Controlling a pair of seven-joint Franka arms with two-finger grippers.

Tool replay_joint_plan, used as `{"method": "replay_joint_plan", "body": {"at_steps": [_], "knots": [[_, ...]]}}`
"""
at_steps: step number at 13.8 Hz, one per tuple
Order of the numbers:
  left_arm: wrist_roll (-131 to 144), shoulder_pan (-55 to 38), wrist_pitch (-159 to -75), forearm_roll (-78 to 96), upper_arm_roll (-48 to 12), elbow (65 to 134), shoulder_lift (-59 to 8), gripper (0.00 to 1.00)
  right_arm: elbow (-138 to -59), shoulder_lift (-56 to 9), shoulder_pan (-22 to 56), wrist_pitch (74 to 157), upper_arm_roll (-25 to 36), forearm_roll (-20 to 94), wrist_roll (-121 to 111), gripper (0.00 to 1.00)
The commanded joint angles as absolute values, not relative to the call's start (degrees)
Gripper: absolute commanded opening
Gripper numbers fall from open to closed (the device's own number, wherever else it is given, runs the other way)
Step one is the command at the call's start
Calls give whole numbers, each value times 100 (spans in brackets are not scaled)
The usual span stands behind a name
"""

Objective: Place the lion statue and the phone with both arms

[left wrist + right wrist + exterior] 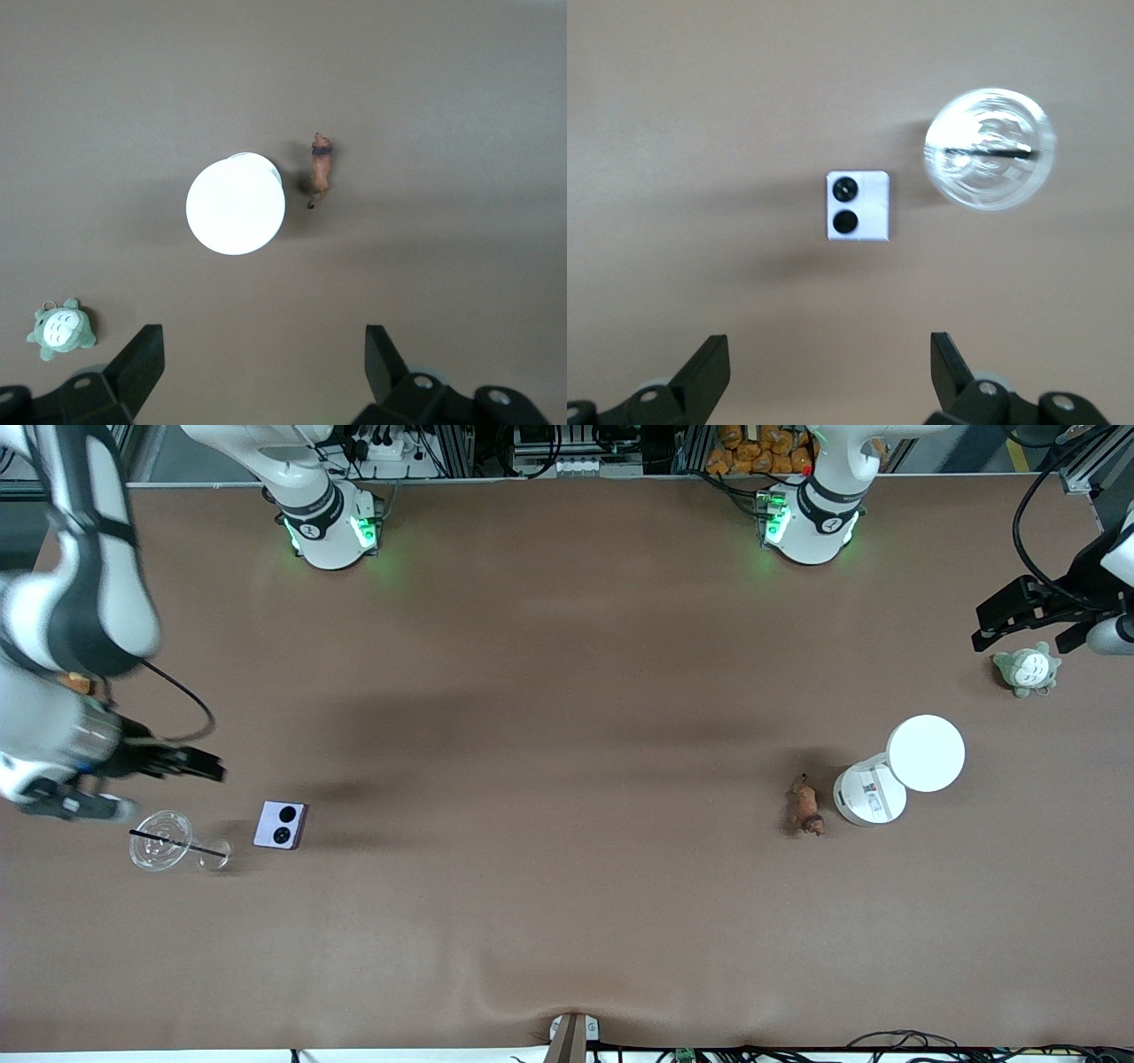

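Neither tool is holding anything, judging by how each tool hangs high with its fingers spread wide and nothing between them. The right tool (208,764) is up over the table (567,921) at the right arm's end, and the phone (281,825) lies flat below and just ahead of it, camera circles up, with a clear glass (161,851) holding a dark straw close beside it. The left tool (1019,613) is up over the left arm's end; the lion statue (807,805) lies well ahead of it, close against a white cylinder (897,773), while a grey-green plush (1026,670) sits almost under that tool. For the phone, I would centre the fingers on its two parallel edges and come straight down, keeping the finger on the glass side clear of that rim. The statue is tiny and slim, so the left tool should close across its body, not the tail, approaching from the open side so neither finger knocks the cylinder.
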State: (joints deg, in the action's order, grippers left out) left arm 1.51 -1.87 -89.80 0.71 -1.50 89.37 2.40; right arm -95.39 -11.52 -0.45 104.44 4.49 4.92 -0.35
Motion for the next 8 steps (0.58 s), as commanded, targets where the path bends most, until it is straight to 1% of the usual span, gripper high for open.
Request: {"method": "replay_joint_plan", "body": {"at_steps": [1,4,6,8], "knots": [[246,-237,-8895,88,-149,8877,185,100,-9019,-766,-343,9583,422,501,-280,100],[342,-255,-8895,105,-193,8886,167,100,-8974,-116,-325,9073,361,379,-299,100],[334,-220,-8895,88,-211,8886,158,100,-8956,165,-290,8519,334,334,-308,100],[360,-237,-8895,53,-202,8886,167,100,-8965,386,-325,8237,325,334,-465,100]]}}
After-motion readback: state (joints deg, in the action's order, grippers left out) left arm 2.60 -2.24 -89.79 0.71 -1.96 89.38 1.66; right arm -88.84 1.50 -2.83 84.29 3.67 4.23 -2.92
